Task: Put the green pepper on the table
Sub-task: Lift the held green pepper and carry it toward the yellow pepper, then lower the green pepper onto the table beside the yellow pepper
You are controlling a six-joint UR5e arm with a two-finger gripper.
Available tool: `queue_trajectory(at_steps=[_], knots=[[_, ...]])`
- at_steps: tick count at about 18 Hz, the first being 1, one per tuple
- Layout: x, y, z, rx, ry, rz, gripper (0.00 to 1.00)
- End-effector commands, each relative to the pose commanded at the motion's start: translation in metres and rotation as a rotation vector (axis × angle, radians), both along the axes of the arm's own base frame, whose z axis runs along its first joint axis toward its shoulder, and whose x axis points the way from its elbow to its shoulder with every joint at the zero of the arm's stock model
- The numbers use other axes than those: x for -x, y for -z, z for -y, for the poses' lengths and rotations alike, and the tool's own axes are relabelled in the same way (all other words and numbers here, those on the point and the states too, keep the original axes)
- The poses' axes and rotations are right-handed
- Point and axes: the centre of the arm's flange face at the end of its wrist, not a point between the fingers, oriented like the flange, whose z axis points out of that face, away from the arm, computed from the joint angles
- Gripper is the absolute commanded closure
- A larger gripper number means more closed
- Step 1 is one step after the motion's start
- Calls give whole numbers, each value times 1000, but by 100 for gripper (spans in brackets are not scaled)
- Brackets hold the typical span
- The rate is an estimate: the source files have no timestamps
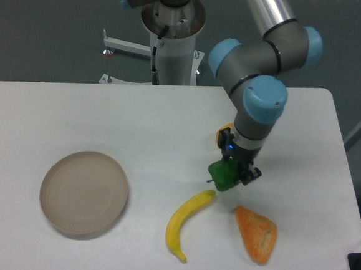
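The green pepper [222, 174] is a small glossy dark-green lump held between the fingers of my gripper [230, 174], right of the middle of the white table [138, 119]. The gripper points down and is shut on the pepper. The pepper appears close to the tip of the banana in the picture; I cannot tell whether it touches the table. A bit of a yellow-orange pepper [221, 136] shows behind the gripper, mostly hidden by the wrist.
A yellow banana [183, 226] lies just below left of the pepper. An orange wedge-shaped item [257, 235] lies at the front right. A round beige plate [84, 194] sits at the front left. The arm's base [173, 34] stands behind the table.
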Motion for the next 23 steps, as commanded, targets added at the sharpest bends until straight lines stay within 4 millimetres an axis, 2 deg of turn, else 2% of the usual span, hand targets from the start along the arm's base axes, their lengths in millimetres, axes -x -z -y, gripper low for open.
queue_trajectory(at_steps=[2, 5, 11, 16, 23], knots=[[-8, 15, 6, 5, 0, 37, 55], [-17, 26, 10, -17, -16, 103, 55], [-37, 32, 23, -16, -16, 147, 55], [-46, 28, 21, -30, -39, 169, 55], [-51, 39, 25, -13, -37, 182, 55]])
